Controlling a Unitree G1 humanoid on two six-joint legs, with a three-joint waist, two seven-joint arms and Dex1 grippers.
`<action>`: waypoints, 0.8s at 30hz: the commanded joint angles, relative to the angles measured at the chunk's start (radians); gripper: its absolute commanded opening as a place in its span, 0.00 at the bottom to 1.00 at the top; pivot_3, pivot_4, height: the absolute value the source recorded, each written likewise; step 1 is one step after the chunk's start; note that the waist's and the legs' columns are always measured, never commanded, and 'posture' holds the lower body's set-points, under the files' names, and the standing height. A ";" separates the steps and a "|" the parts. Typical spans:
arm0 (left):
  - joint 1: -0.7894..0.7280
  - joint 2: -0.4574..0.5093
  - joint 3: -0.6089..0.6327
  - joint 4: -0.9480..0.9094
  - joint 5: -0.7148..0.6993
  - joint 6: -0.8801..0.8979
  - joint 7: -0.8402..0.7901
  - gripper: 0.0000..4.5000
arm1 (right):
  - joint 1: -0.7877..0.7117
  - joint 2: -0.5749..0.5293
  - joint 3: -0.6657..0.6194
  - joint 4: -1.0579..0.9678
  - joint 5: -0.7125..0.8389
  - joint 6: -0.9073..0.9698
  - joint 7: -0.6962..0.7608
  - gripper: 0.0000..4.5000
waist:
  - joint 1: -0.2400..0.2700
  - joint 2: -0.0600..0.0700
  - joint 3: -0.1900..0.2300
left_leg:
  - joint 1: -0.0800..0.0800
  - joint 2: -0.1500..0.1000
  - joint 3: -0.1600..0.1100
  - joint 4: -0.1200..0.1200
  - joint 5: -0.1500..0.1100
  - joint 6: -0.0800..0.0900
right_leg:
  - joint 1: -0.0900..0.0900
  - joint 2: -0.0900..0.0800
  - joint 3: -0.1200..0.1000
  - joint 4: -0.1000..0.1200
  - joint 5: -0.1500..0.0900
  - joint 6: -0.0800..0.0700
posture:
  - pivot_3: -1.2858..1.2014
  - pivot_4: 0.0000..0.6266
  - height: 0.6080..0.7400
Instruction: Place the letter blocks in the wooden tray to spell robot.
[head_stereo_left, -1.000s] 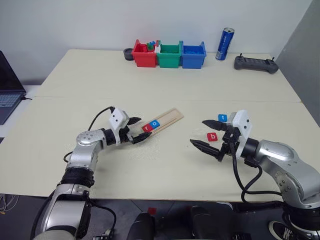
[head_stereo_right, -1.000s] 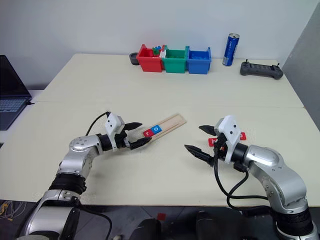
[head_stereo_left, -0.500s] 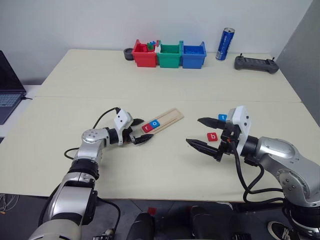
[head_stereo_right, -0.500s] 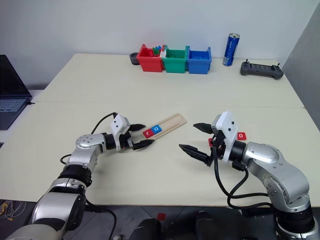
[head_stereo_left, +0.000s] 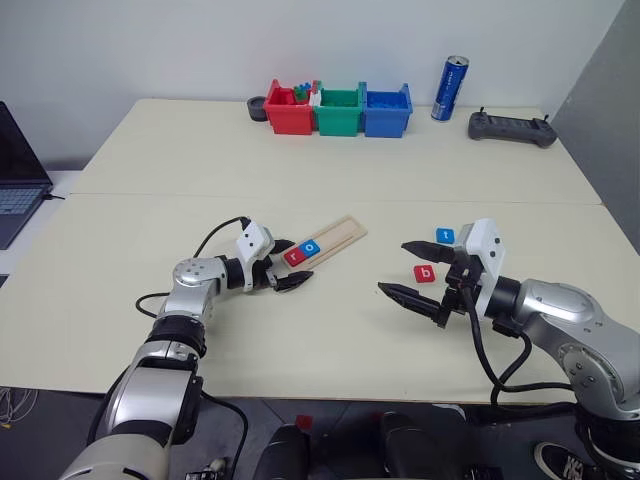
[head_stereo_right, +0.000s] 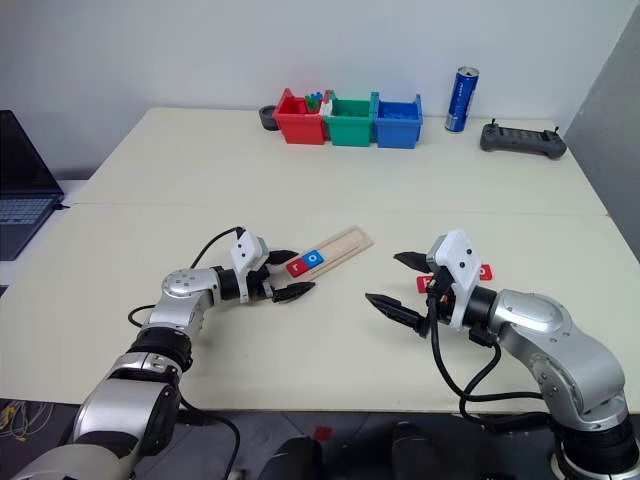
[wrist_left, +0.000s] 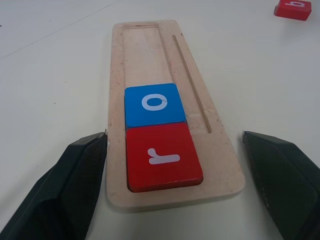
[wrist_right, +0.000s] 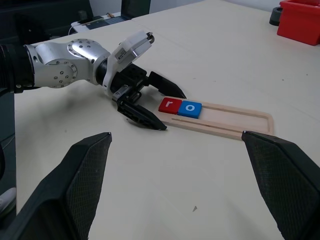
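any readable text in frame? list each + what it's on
"r": red block, at the near end of the wooden tray
"o": blue block, next to it in the tray
"b": red block on the table
"t": blue block on the table
Blue can: print too small to read

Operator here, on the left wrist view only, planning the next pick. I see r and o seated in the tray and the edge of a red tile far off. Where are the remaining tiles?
Observer: A red b tile and a blue t tile lie loose on the table, close to the right gripper.
Operator: Is that gripper carrying anything?
Observer: No, its jaws stand open with nothing between them.
Operator: And the second o?
Observer: A third red tile lies on the table just to the right of that gripper's wrist; its letter is too small to read.
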 joint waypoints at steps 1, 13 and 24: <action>-0.012 0.015 0.007 0.031 0.015 -0.015 0.003 0.96 | -0.003 0.000 -0.008 -0.034 0.009 -0.020 -0.009 1.00 | 0.000 0.000 0.000 | 0.000 0.000 0.000 0.000 0.000 0.000 | 0.000 0.000 0.000 0.000 0.000 0.000 | 0.52 0.24 1.00; -0.015 0.008 -0.003 0.027 0.019 -0.045 -0.028 0.75 | 0.020 -0.028 -0.030 -0.024 -0.002 -0.045 0.005 1.00 | 0.000 0.000 0.000 | 0.000 0.000 0.000 0.000 0.000 0.000 | 0.000 0.000 0.000 0.000 0.000 0.000 | 0.52 0.24 1.00; 0.119 0.006 -0.044 -0.331 -0.063 0.040 -0.243 0.75 | 0.107 -0.174 -0.098 0.114 -0.092 -0.270 0.191 1.00 | 0.000 0.000 0.000 | 0.000 0.000 0.000 0.000 0.000 0.000 | 0.000 0.000 0.000 0.000 0.000 0.000 | 0.52 0.24 1.00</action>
